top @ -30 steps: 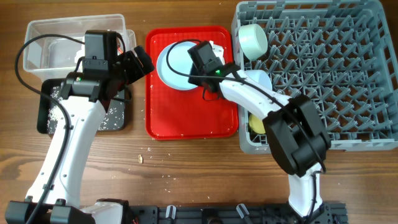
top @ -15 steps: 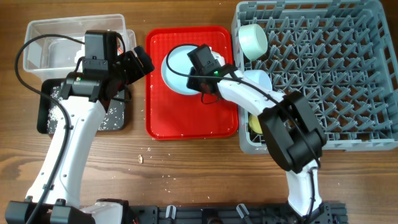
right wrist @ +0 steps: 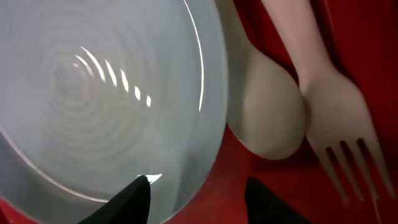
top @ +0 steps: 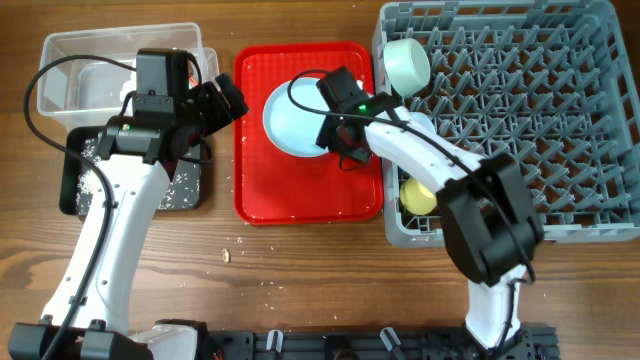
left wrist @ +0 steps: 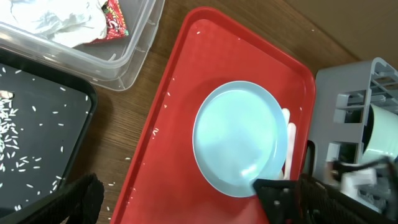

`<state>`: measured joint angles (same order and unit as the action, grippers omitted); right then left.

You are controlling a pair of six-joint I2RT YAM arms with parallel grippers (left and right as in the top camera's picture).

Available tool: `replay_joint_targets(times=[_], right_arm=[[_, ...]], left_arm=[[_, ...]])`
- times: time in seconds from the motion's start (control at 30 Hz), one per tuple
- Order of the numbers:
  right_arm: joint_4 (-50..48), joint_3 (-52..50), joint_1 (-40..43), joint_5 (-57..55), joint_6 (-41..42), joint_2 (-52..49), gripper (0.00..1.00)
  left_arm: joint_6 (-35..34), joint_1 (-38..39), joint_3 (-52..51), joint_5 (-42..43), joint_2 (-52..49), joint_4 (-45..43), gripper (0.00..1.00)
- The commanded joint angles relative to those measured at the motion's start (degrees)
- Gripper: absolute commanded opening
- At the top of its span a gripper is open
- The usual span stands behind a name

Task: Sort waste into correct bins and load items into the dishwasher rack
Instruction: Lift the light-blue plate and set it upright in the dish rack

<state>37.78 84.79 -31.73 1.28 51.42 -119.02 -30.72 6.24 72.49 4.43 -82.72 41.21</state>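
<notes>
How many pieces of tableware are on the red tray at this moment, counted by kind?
Plate: 1
Spoon: 1
Fork: 1
Total: 3

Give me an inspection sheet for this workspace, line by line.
Surface: wooden table, rice-like crumbs scattered near front.
Job's things: plate, spoon, fork on red tray; bowl, yellow cup in rack; napkin, wrapper in clear tub; rice in black tray.
Clutter: nothing seen.
Grippers: left gripper open, empty; right gripper open, fingers astride plate rim.
Cables: black cables looped on both arms.
Surroundings: nothing seen.
</notes>
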Motion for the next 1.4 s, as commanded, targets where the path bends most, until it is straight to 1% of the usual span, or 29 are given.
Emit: replay_joint_targets(times=[0.0, 0.07, 0.1, 0.13, 0.3, 0.43, 0.5, 0.57, 0.6, 0.67, 0.73, 0.83, 0.87, 0.9, 0.97, 1.03, 1.1, 1.2, 1.37], right_arm=[[-1.46, -0.07, -0.33, 3.96, 1.68, -4.33, 0.43], [-2.25, -0.07, -0.35, 3.98, 1.01, -4.33, 0.30], [-2.36, -0.07, -0.35, 3.98, 0.94, -4.33, 0.14], [-2.38, -0.07, -0.35, 3.98, 0.94, -4.33, 0.04], [-5.33, 0.44, 0.59, 4.42, -2.38, -4.04, 0.04], [-6.08, 3.13, 3.19, 5.27, -13.11, 0.68, 0.04], [-6.25, 4.15, 4.24, 5.16, -20.15, 4.90, 0.04], [-6.88, 4.33, 5.27, 3.45, -25.35, 10.01, 0.04], [-6.62, 4.33, 5.92, -0.17, -26.25, 12.92, 0.04], [-5.25, 4.33, 7.45, -12.07, -26.21, 19.12, 0.04], [-4.42, 4.33, 9.01, -20.87, -29.38, 23.34, 0.04], [-3.80, 4.31, 11.76, -34.38, -39.17, 27.61, 0.05], [-3.82, 4.31, 12.96, -40.87, -43.41, 28.55, 0.04], [-4.04, 4.31, 14.16, -47.91, -47.74, 28.87, 0.04], [-4.79, 4.22, 16.22, -56.57, -54.64, 28.44, 0.04], [-4.94, 4.02, 18.64, -56.72, -63.12, 27.41, 0.04], [-4.92, 4.00, 21.20, -56.72, -66.62, 25.62, 0.04], [-5.14, 3.98, 23.08, -56.46, -67.93, 22.82, 0.04], [-7.78, 3.98, 23.02, -51.76, -67.87, 17.57, 0.04]], left_arm=[[0.24, -0.31, 0.37, 0.46, -0.55, 0.00, 1.00], [0.24, -0.31, 0.37, 0.46, -0.55, 0.00, 1.00], [0.24, -0.31, 0.37, 0.46, -0.55, 0.00, 1.00], [0.24, -0.31, 0.37, 0.46, -0.55, 0.00, 1.00], [0.24, -0.31, 0.37, 0.46, -0.55, 0.00, 1.00], [0.24, -0.31, 0.37, 0.46, -0.55, 0.00, 1.00], [0.24, -0.31, 0.37, 0.46, -0.55, 0.00, 1.00], [0.24, -0.31, 0.37, 0.46, -0.55, 0.00, 1.00], [0.24, -0.31, 0.37, 0.46, -0.55, 0.00, 1.00], [0.24, -0.31, 0.37, 0.46, -0.55, 0.00, 1.00], [0.24, -0.31, 0.37, 0.46, -0.55, 0.00, 1.00], [0.24, -0.31, 0.37, 0.46, -0.55, 0.00, 1.00], [0.24, -0.31, 0.37, 0.46, -0.55, 0.00, 1.00], [0.24, -0.31, 0.37, 0.46, -0.55, 0.00, 1.00], [0.24, -0.31, 0.37, 0.46, -0.55, 0.00, 1.00], [0.24, -0.31, 0.37, 0.46, -0.55, 0.00, 1.00], [0.24, -0.31, 0.37, 0.46, -0.55, 0.00, 1.00], [0.24, -0.31, 0.37, 0.46, -0.55, 0.00, 1.00], [0.24, -0.31, 0.37, 0.46, -0.55, 0.00, 1.00]])
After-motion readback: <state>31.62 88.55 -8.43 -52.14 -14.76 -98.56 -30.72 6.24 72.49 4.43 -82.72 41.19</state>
